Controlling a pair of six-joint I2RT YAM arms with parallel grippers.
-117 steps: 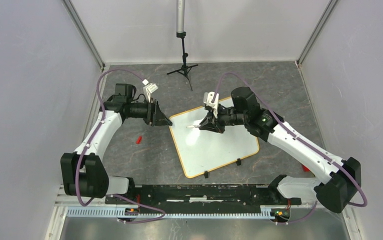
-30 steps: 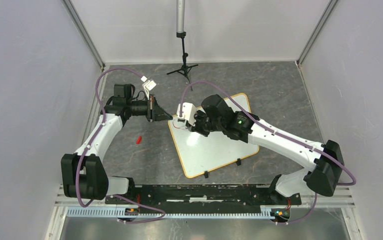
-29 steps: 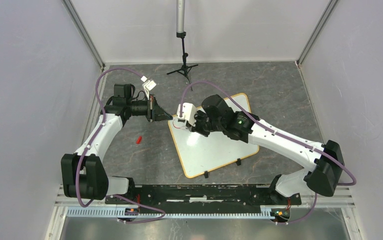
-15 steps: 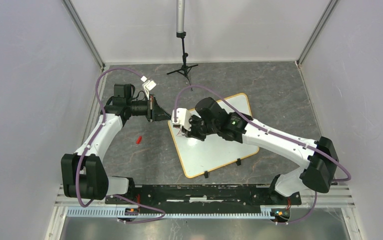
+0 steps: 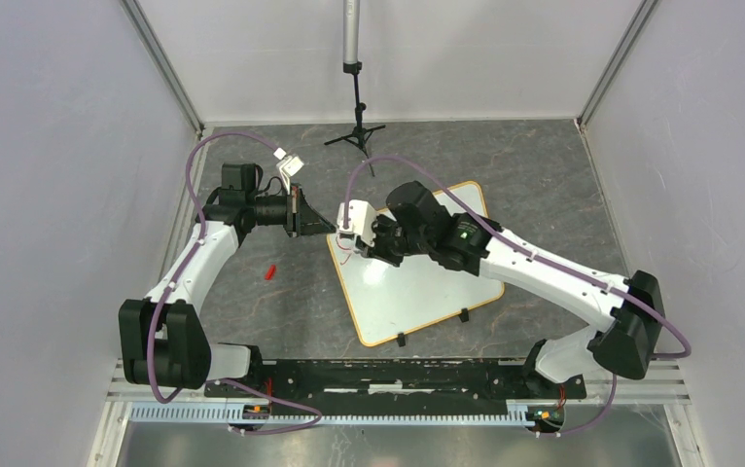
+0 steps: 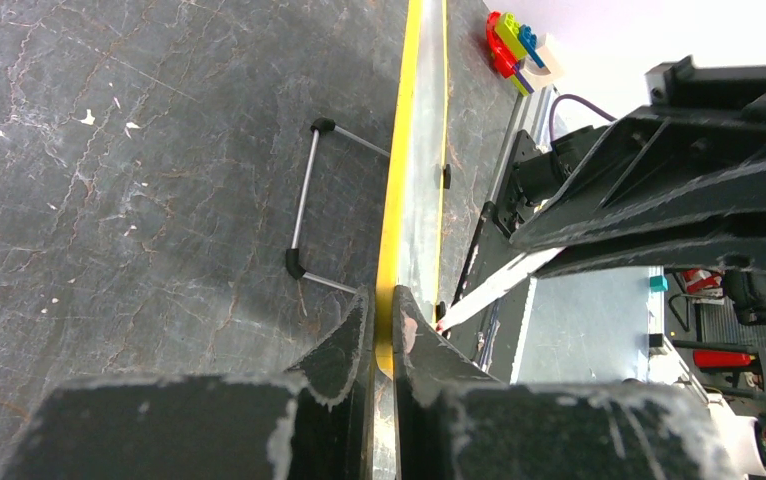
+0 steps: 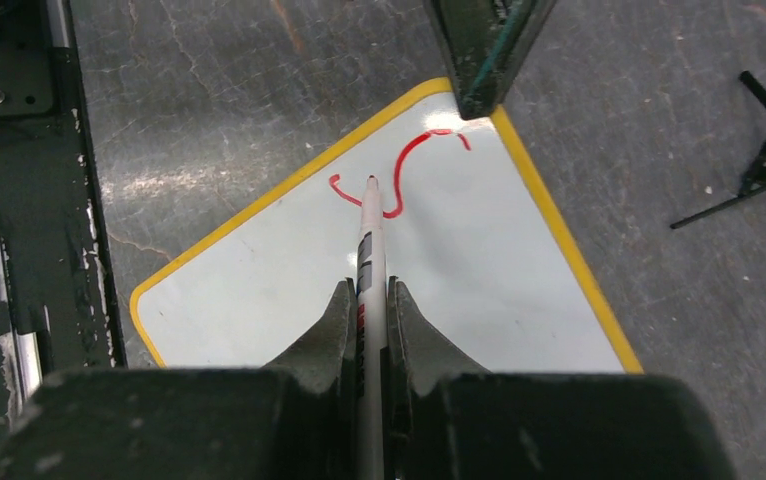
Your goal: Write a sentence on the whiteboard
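First letter going down: left tool [image 6: 381,300] pins the whiteboard [image 5: 417,287], right tool [image 7: 370,295] writes

The left tool is clenched on the whiteboard's corner, with the frame edge pinched right between its fingers. The board is propped at a slant over the grey surface [image 5: 291,311], stretching away from that tool. The right tool is grasping a white marker [image 7: 369,235]. The tip pokes out ahead of its fingers and looks to be on the board beside a red S-shaped curl [image 7: 404,175], the only bit of the sentence there, close under the left tool. My take: hold that clamp firm so the board can't skid, go light and even on the tip, use small slow strokes, and run the row away from the left tool for room.
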